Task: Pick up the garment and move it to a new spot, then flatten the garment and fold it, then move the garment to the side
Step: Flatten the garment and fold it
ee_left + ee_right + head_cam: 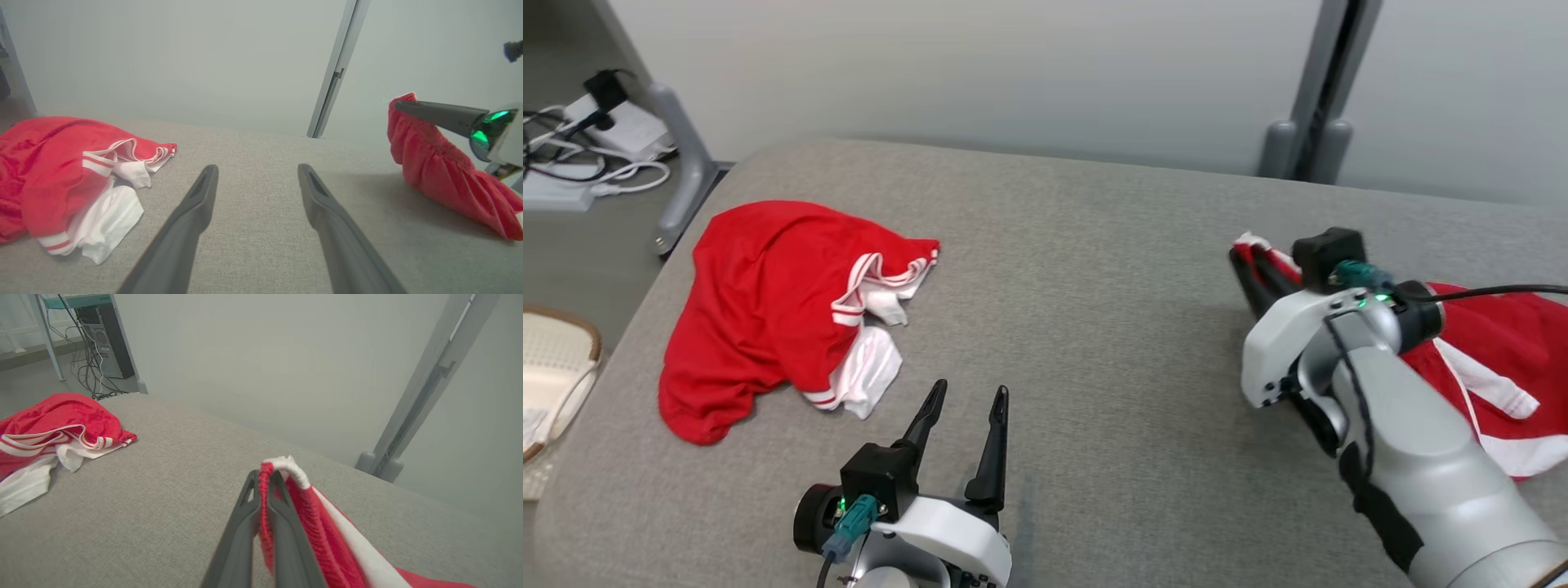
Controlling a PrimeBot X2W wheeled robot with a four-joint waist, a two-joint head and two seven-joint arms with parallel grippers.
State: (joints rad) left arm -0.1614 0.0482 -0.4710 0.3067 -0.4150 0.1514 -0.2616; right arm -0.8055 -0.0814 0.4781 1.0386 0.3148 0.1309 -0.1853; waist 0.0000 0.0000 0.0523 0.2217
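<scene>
Grey padded top (1094,269) holds the red shorts (1503,335) at 3 o'clock, and our right gripper (264,484) is pinched tight on their edge; our left gripper (970,394) hangs wide and empty at 6 o'clock. We think this thin pinch could slip when we lift, dropping them in a heap.

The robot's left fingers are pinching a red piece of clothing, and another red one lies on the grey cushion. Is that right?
Not quite. The right fingers pinch the red piece of clothing, as the right wrist view shows; the left fingers are open and empty. Another red one does lie on the grey cushion.
</scene>
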